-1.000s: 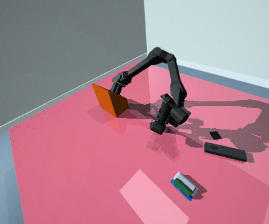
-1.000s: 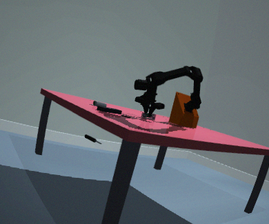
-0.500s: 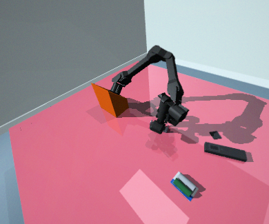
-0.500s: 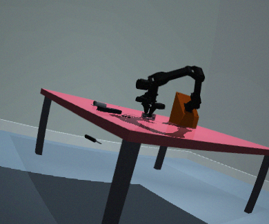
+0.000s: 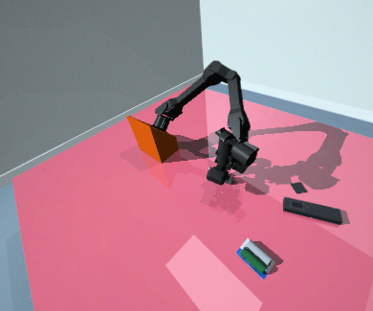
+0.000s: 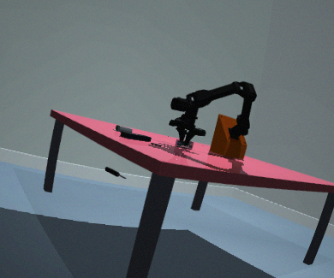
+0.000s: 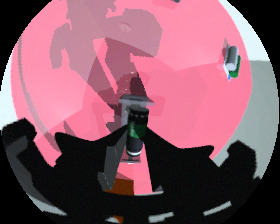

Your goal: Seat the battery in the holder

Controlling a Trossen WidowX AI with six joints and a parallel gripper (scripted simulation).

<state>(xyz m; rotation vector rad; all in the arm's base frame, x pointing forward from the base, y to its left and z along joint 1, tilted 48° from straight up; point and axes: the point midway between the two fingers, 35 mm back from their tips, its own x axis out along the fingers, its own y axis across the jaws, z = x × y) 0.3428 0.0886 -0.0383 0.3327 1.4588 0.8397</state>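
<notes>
The battery [image 7: 137, 131], dark with a green band and a pale ring at its lower end, lies lengthwise over the holder in the wrist view. My gripper [image 7: 135, 128] [image 6: 184, 142] is shut on the battery, low at the table. The grey holder [image 7: 142, 99] shows one end wall beyond the battery's upper end and a thin edge below its lower end. In the exterior view the holder [image 6: 190, 145] is a small grey shape under the fingertips. In the top view the gripper body hides both. Spring, lip and whether the battery lies flat cannot be made out.
A black remote [image 5: 314, 211] [image 6: 136, 137] and a small dark plate [image 5: 298, 188] lie to one side. A blue-edged piece with white and green cylinders [image 5: 256, 256] [image 7: 232, 59] lies farther off. An orange block [image 5: 151, 143] [image 6: 221, 138] stands by the arm's base.
</notes>
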